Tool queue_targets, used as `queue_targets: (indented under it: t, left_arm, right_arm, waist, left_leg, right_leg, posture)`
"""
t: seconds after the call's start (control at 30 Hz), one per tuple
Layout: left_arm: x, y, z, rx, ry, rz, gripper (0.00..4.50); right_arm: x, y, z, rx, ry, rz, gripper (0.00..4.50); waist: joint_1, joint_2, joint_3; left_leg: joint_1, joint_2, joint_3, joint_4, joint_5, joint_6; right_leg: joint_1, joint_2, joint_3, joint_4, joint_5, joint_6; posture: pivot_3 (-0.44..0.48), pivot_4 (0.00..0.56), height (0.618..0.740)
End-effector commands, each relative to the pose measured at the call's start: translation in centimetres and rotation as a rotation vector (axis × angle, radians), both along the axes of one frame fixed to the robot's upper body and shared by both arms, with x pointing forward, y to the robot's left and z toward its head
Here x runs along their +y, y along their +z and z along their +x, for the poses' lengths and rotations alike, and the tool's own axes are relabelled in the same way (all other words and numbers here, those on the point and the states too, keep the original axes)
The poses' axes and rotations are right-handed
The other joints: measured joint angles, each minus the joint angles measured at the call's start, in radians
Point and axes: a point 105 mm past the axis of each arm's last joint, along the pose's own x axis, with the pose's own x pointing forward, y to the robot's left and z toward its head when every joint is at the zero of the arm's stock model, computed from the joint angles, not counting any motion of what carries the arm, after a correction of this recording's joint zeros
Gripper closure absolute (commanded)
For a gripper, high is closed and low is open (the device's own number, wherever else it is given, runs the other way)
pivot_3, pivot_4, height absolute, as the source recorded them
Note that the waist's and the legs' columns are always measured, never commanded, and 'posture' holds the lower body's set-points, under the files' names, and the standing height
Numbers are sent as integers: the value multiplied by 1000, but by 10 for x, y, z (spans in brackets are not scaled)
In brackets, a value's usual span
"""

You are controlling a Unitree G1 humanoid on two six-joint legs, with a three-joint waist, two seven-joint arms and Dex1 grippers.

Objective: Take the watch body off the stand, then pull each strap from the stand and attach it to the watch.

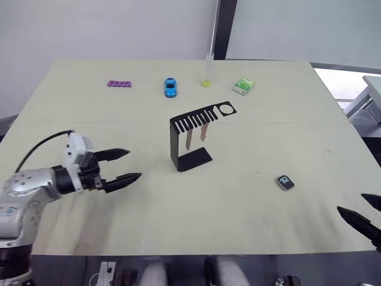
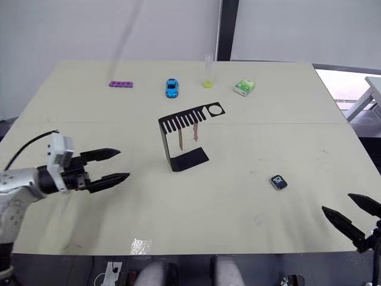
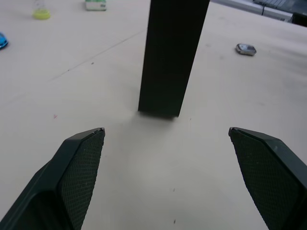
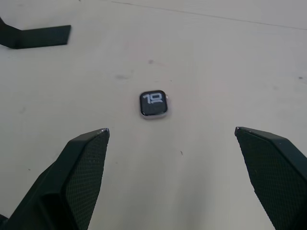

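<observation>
Pale walls back a wide cream table (image 1: 71,107) where the stand (image 1: 193,134) sits near the middle, both straps (image 1: 196,136) hanging side by side from its slotted top arm. Off the stand already, the watch body (image 1: 285,182) lies face up on the table, to the right and nearer the robot. Each pincer is released and holds nothing — the left pincer (image 1: 122,166) hovers well left of the stand, pointing at it, while the right pincer (image 2: 350,215) hangs near the right edge, watch body ahead between its spread fingers. The next step looks like pulling a strap. Best to close the left pincer on the stand's upright to steady it, bring the right pincer to one strap, then draw it down and out of its slot without tipping the stand.
</observation>
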Motion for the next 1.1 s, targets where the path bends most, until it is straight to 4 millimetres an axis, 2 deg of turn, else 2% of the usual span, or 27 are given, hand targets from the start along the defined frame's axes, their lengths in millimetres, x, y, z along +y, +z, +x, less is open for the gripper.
queue_targets:
  t: [0.03,0.2,0.33,0.47,0.6,0.73,1.1]
  left_arm:
    - [-20,5,4,-85,77,-4,0]
    - [-52,1,5,-71,150,-105,0]
    - [-68,-7,12,-72,229,-109,0]
    - [-73,-10,34,-127,347,-57,0]
    - [-77,-12,48,-148,407,-35,0]
    - [-69,-16,58,-164,475,-18,0]
    - [-77,-12,71,-185,421,-41,0]
  right_arm:
    - [42,15,4,-33,173,8,52]
    - [102,34,10,-78,393,47,52]
    - [135,46,16,-113,517,78,52]
    - [157,53,22,-137,596,111,52]
    - [166,52,27,-150,617,95,52]
    - [168,52,33,-157,602,109,52]
    - [171,50,40,-166,591,113,52]
  waist:
    - [-1,0,0]
    - [-3,-1,0]
    - [1,-2,0]
    - [8,-3,0]
    - [16,-3,0]
    - [17,-3,0]
    - [25,-4,0]
  left_leg:
    - [0,0,0,0,0,0]
    - [1,1,0,4,1,-1]
    - [0,0,0,5,1,-1]
    - [-1,0,0,6,1,-1]
    - [-1,0,0,7,1,0]
    - [-1,1,0,7,1,0]
    - [-2,1,0,7,2,0]
  right_leg:
    - [0,1,0,0,0,0]
    - [1,2,2,2,1,1]
    - [1,2,2,2,1,1]
    - [1,3,2,1,1,2]
    - [0,3,2,1,1,2]
    - [0,3,2,1,1,2]
    - [0,2,1,2,1,2]
  posture:
    - [0,150,740]
    - [0,150,740]
    - [0,150,740]
    - [0,150,740]
    - [0,150,740]
    - [0,150,740]
    - [0,150,740]
